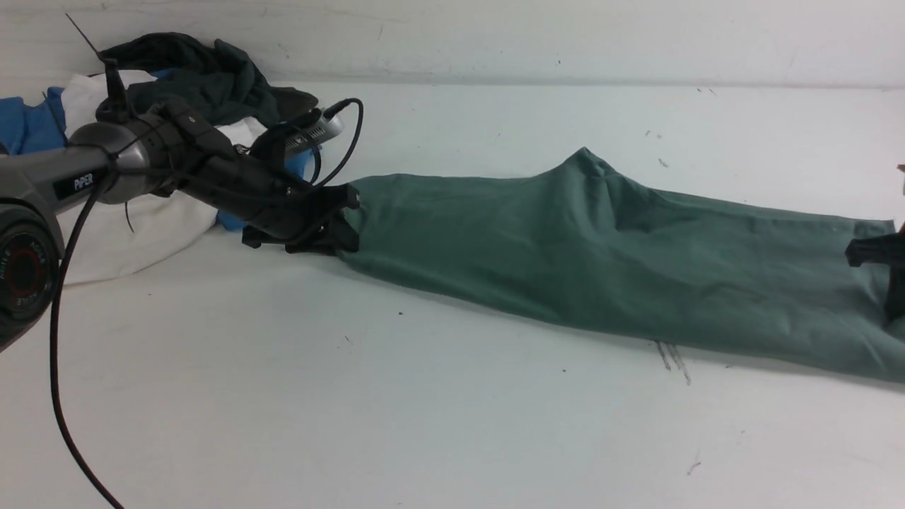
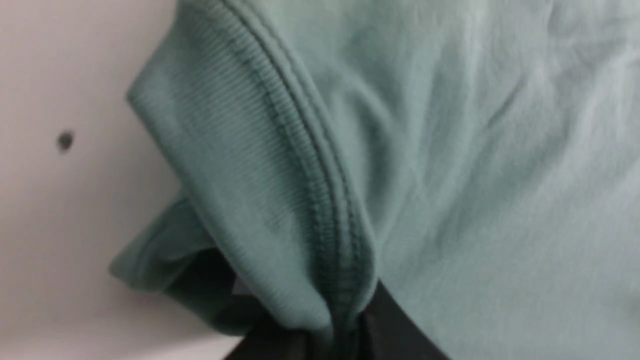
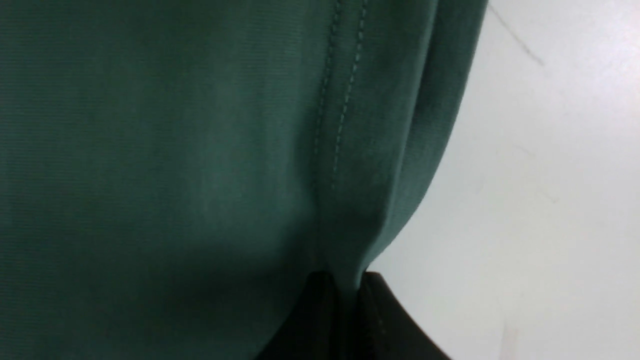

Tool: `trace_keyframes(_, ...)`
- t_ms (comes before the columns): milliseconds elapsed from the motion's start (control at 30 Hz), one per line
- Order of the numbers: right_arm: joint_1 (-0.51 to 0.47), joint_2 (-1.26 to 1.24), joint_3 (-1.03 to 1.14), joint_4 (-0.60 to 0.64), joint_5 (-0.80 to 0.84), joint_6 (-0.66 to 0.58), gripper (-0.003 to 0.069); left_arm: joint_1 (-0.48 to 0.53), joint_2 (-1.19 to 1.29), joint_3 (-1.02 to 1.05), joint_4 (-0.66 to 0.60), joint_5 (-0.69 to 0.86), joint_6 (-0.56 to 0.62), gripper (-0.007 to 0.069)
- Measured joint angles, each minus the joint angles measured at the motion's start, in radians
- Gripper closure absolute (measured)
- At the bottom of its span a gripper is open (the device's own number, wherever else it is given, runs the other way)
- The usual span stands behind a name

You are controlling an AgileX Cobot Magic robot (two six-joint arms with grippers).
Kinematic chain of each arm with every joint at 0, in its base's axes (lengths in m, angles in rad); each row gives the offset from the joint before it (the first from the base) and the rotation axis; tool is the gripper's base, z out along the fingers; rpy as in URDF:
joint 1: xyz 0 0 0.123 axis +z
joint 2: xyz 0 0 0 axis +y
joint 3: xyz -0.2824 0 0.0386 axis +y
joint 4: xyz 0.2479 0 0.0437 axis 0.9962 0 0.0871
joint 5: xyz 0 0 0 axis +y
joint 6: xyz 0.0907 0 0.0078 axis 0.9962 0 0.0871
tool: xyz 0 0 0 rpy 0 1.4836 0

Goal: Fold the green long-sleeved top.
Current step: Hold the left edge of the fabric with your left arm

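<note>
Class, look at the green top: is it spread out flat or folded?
Folded lengthwise into a long narrow band, not spread; the green top stretches between the left hand and right hand, each pinching an end.

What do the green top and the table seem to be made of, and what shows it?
The green top: matte knit fabric, probably cotton jersey; ribbed edge, stitching, soft creases. The table: hard, smooth white surface, maybe laminate; scuffs and marks.

- The green long-sleeved top [image 1: 565, 261] is reading plain muted sage-green, ribbed along one edge.
- The table [image 1: 424, 424] is showing white with small dark scuffs.
- Piled clothes are showing as a blue garment [image 1: 28, 124], a white garment [image 1: 141, 233] and a dark grey garment [image 1: 205, 74].
</note>
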Motion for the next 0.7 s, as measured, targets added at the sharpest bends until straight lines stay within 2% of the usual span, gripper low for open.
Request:
trace_keyframes(200, 0.003, -0.007, 0.009, 0.067, -0.001, -0.006, 0.0636, 0.051, -0.104, 0.044, 0.167, 0.186, -0.004, 0.0594)
trace_keyframes(300, 0.013, -0.029, 0.039, 0.095, -0.004, -0.002, 0.0636, 0.07, -0.161, 0.09, 0.203, 0.226, -0.011, 0.0594)
trace_keyframes(433, 0.053, -0.11, 0.145, 0.125, -0.005, 0.001, 0.0636, 0.105, -0.328, 0.277, 0.243, 0.201, -0.033, 0.0594)
trace_keyframes(700, 0.062, -0.22, 0.252, 0.128, -0.003, 0.043, 0.0636, 0.106, -0.569, 0.543, 0.263, 0.157, -0.074, 0.0594)
